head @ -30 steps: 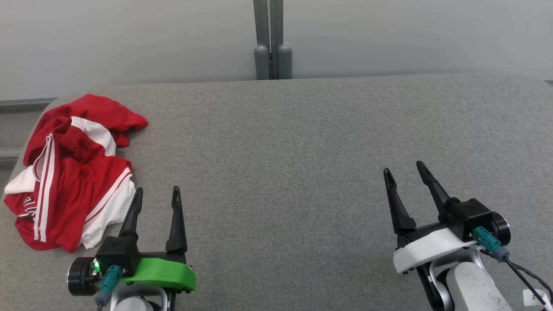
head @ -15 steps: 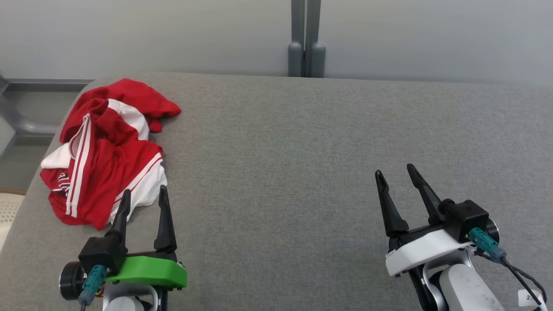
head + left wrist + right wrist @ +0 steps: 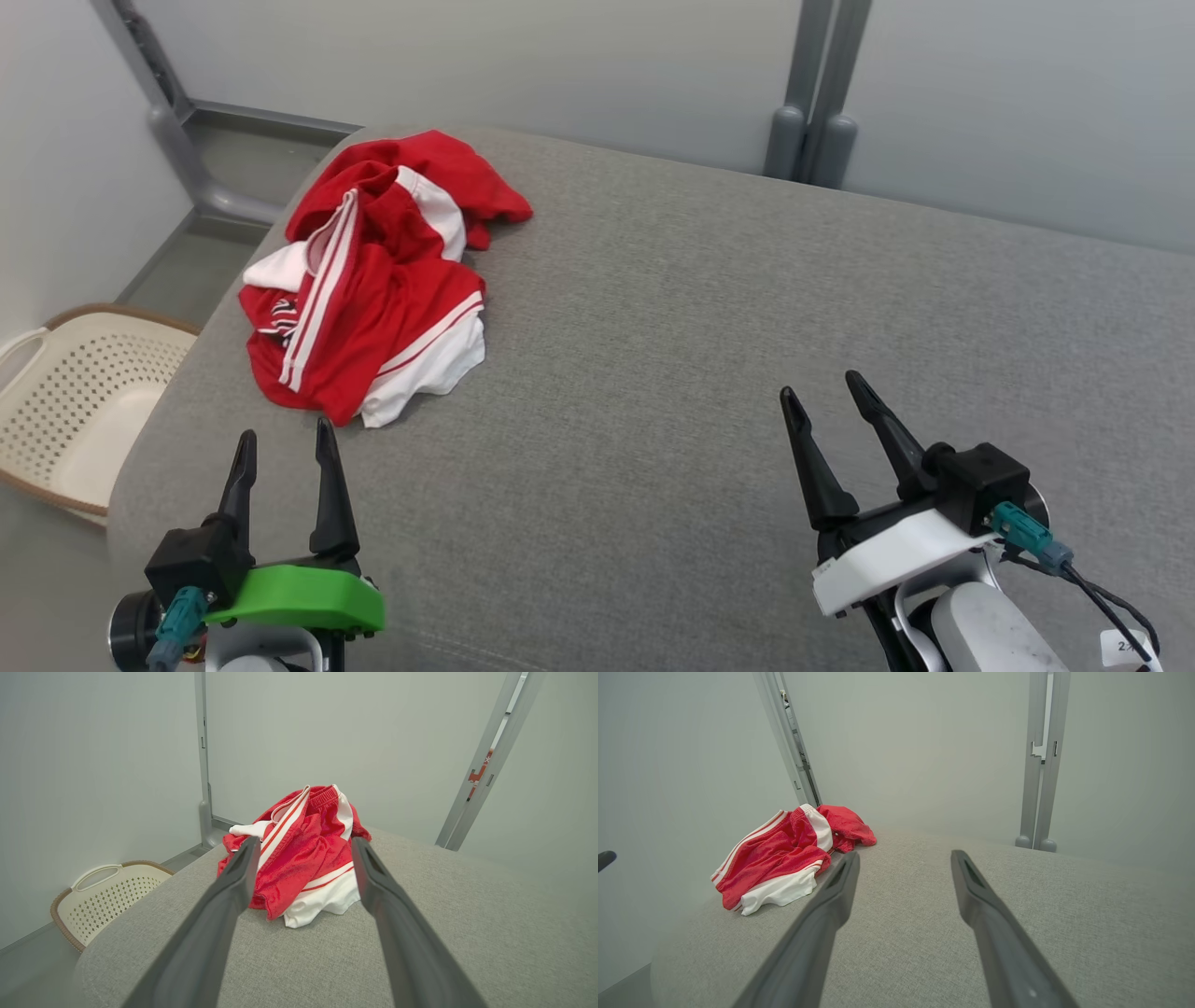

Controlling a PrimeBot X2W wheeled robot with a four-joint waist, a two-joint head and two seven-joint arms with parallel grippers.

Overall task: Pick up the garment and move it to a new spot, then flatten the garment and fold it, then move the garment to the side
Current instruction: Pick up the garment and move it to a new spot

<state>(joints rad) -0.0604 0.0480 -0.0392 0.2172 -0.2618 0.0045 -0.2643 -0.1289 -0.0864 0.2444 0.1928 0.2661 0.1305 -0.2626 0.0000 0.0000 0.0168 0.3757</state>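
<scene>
A crumpled red and white garment [image 3: 373, 289] lies near the far left corner of the grey padded table [image 3: 709, 308]. My left gripper [image 3: 284, 444] hovers open just short of the garment's near edge, nothing between its fingers. In the left wrist view the garment [image 3: 299, 851] sits straight ahead between the spread fingers [image 3: 233, 882]. My right gripper [image 3: 822, 392] stands open over the table's right side, far from the cloth. The right wrist view shows the garment [image 3: 784, 858] off to the left of its open fingers [image 3: 840, 886].
A cream perforated laundry basket [image 3: 70, 401] stands on the floor past the table's left edge, also seen in the left wrist view as the basket [image 3: 110, 893]. Grey wall panels and a metal post [image 3: 808, 112] rise behind the table. Bare grey padding stretches between the grippers.
The head camera has swung left, so the whole picture shifted right and the basket came into view. Both grippers stay open; the left one now sits lower in the picture, nearer the table's left edge.
</scene>
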